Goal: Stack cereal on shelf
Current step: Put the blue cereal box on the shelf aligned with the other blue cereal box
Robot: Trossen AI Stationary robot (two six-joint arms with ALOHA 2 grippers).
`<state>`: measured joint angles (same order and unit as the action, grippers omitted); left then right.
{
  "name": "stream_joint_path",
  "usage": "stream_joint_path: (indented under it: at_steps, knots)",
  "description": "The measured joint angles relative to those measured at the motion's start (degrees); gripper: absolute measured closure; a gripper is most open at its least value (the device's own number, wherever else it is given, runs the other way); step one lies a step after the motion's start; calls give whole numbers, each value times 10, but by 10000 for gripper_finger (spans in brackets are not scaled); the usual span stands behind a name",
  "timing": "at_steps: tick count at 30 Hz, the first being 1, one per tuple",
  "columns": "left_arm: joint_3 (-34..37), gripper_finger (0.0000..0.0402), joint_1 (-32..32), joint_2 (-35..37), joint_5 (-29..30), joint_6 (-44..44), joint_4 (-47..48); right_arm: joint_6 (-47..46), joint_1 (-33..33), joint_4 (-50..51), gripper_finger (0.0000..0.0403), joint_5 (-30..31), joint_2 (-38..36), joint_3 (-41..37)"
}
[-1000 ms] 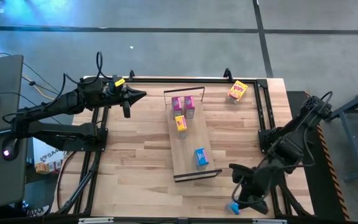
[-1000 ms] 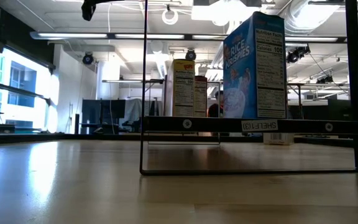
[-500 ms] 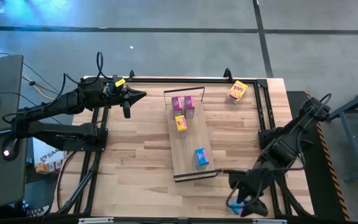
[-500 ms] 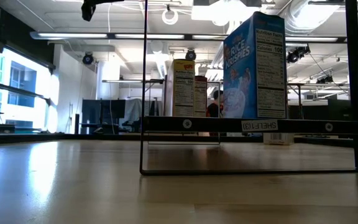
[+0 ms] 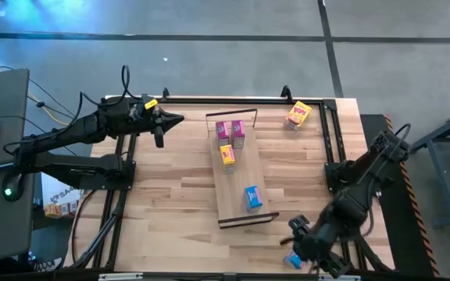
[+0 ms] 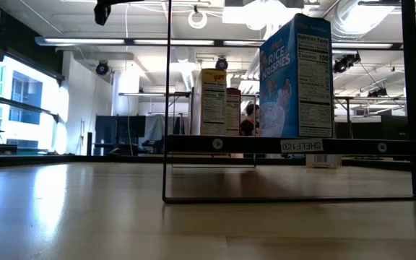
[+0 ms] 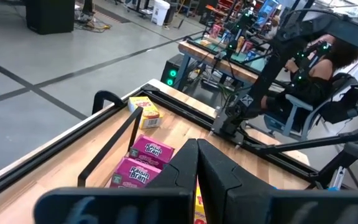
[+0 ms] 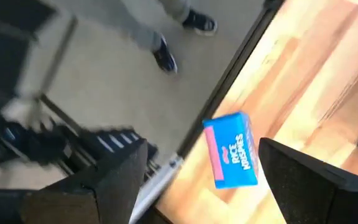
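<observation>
The shelf (image 5: 234,176), a pale plank with black end frames, runs from far to near at the table's middle. Upright on it stand two pink cereal boxes (image 5: 230,129), a yellow one (image 5: 227,154) and a blue one (image 5: 251,197). Another yellow box (image 5: 298,114) lies on the table at the far right. A second blue box (image 8: 232,158) lies flat at the near edge, right of the shelf. My right gripper (image 8: 201,152) hovers open over it, one finger on either side, touching nothing. At the far left, above the table, my left gripper (image 5: 180,119) waits shut.
Black rails (image 5: 330,133) frame the table. The blue box lies right at the near rail (image 8: 166,171), with floor beyond. A person sits past the table's right side (image 7: 328,68), and feet show on the floor (image 8: 166,59).
My right gripper has moved toward the table's near edge and the blue box lying there. The boxes have stayed where they were.
</observation>
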<state>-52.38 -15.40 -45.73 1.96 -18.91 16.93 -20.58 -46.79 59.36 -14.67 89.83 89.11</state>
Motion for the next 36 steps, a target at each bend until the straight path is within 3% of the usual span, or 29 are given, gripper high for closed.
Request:
stream_joint_path:
  at_steps: [4, 9, 21, 28, 36]
  knots:
    - [0, 401, 0, 0, 2, -6, 0, 59, -33, 83, 95, 62, 41, 49]
    - [0, 401, 0, 0, 6, -5, 0, 75, -61, 114, 95, 124, 80, 49]
    - [0, 401, 0, 0, 9, 11, 10, 76, -67, 87, 95, 117, 137, 49]
    - [0, 401, 0, 0, 8, 11, 35, 73, -65, 87, 95, 145, 154, 49]
    - [0, 401, 0, 0, 8, 11, 34, 80, -74, 87, 95, 123, 191, 48]
